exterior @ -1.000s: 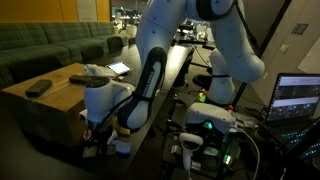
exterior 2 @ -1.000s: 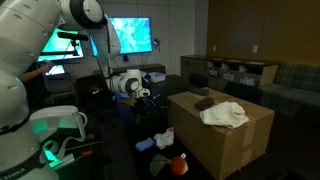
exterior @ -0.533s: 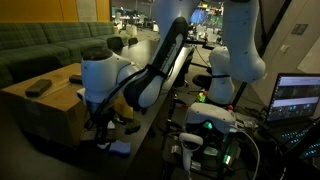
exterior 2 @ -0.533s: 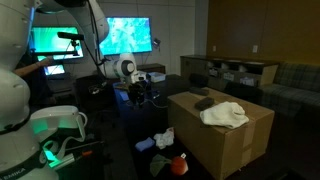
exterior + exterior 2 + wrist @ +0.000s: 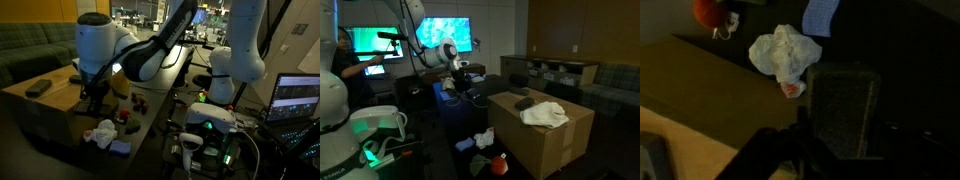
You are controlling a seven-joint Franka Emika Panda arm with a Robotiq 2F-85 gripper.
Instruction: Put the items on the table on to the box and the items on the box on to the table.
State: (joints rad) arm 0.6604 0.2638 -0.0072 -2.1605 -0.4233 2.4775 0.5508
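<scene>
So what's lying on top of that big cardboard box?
A crumpled white cloth and a flat dark object. The arm covers part of the box in an exterior view.

Gripper (image 5: 95, 97): dark on dark in both exterior views; jaw gap unreadable, most likely holding an object. Wrist view blurred throughout: red object (image 5: 708, 10) and blue item (image 5: 820, 15) cut by top edge. Dark item (image 5: 520, 102) near the box's (image 5: 545, 145) far edge: too small to identify.
</scene>
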